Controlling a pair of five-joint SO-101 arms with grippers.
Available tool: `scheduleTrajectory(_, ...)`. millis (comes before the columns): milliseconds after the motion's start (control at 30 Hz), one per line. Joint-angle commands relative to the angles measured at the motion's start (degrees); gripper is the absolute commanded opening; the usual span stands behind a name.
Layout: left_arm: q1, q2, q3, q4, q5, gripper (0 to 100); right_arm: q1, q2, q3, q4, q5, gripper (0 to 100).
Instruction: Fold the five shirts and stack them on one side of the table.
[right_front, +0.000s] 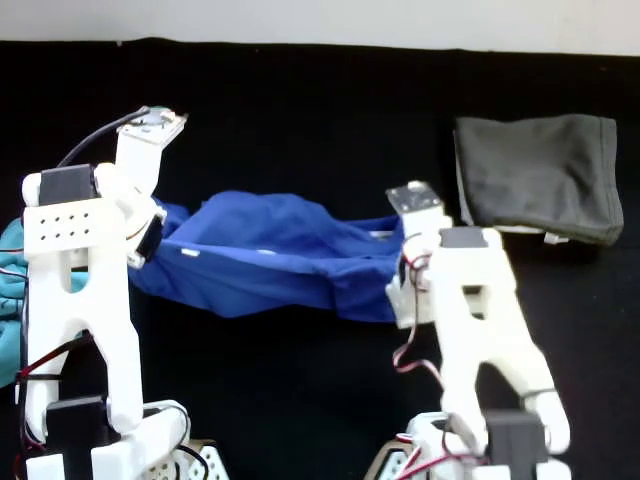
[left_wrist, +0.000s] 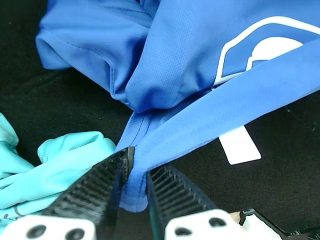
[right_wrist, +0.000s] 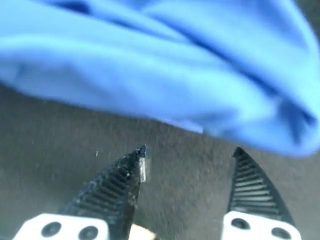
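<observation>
High view, surface: black table (right_front: 300, 400), bearing all items listed below.

Item 1, blue shirt (right_front: 270, 255): the largest garment. It lies stretched across the middle of the table between my two arms, bunched and unfolded.

Item 2, dark grey shirt (right_front: 540, 175): folded to a rectangle at the far right of the table, well apart from the blue shirt. A small white tag (right_front: 552, 238) sits at its near edge; its print is too small to tell.

Item 3, teal shirt (left_wrist: 60, 165): crumpled at the left edge of the table, just beside my left arm and near the blue shirt's left end.

Item 4, left claw (left_wrist: 139, 161): closed tight on a hem fold of the blue shirt. The cloth passes between the ribbed pads and a short end pokes out below them.

Item 5, right claw (right_wrist: 190, 149): jaws wide apart, nothing held. The blue shirt's right end hangs just beyond the tips; bare table shows between the fingers.

Item 6, markings: a white outlined emblem (left_wrist: 270, 50) is printed on the blue shirt. I cannot make out any lettering in it.

Item 7, white label (left_wrist: 240, 146): hangs from the blue shirt's stretched band. No writing is readable on the visible face.
</observation>
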Motion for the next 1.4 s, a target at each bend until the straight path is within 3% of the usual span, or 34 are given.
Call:
scheduleTrajectory(0, -0.66, -0.22, -0.22, -0.44, -0.09, 1, -1.27, 5.93, -2.95, -3.03, -2.11, 26.0)
scheduleTrajectory(433, -0.66, -0.22, -0.22, -0.62, -0.09, 1, -1.36, 16.66, -12.18, -2.51, -2.11, 25.3)
scheduleTrajectory(633, -0.31, -0.22, -0.22, -0.79, -0.09, 1, -1.36, 16.84, -12.70, -4.09, -2.20, 0.0)
scheduleTrajectory(733, -0.31, -0.22, -0.22, -0.88, -0.09, 1, -1.19, 16.75, -12.62, -4.35, -2.20, 3.9)
scheduleTrajectory(933, -0.57, -0.22, -0.22, -0.62, -0.09, 1, -0.31, 15.69, -13.58, -1.36, -2.20, 0.6)
scheduleTrajectory(1367, 0.75, -0.22, 4.09, -0.79, -0.09, 1, 6.46, -21.14, -8.22, 9.63, -1.67, 0.6)
